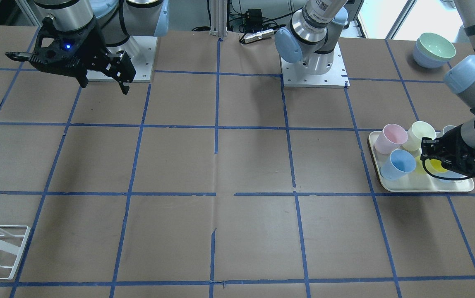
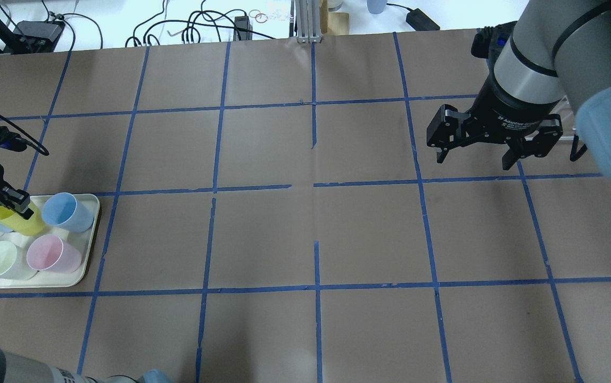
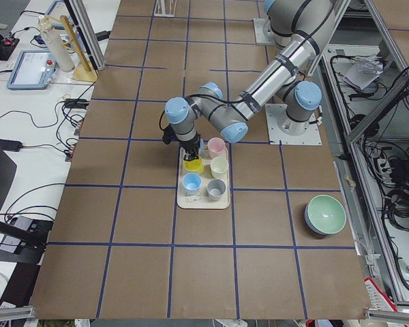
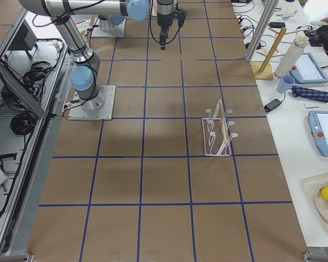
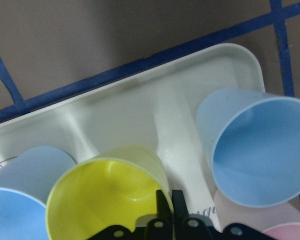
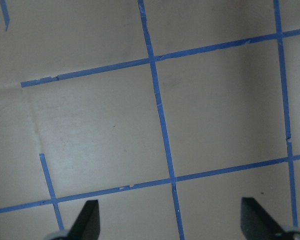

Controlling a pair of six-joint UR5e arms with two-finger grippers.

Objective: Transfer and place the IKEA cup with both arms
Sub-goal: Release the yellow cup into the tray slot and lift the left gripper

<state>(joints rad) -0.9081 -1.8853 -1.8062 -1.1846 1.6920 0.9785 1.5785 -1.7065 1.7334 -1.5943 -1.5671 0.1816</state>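
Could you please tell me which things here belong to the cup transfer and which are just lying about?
Job: bright yellow plastic tumbler; left gripper, shut on its rim; open right gripper; cream tray.
Lying about: light blue tumblers; pink tumbler; pale cream tumbler; stacked green and blue bowls; white wire rack.

Brown bench [image 1: 237, 165], gridded with blue tape [image 1: 179, 126]. Carries a cream tray [image 1: 411, 187] near the left end, stacked bowls [image 1: 434, 51] on the robot's side of it, a white wire rack [image 4: 218, 134] toward the right end, and two metal base plates [image 1: 314, 78] along the robot's edge.
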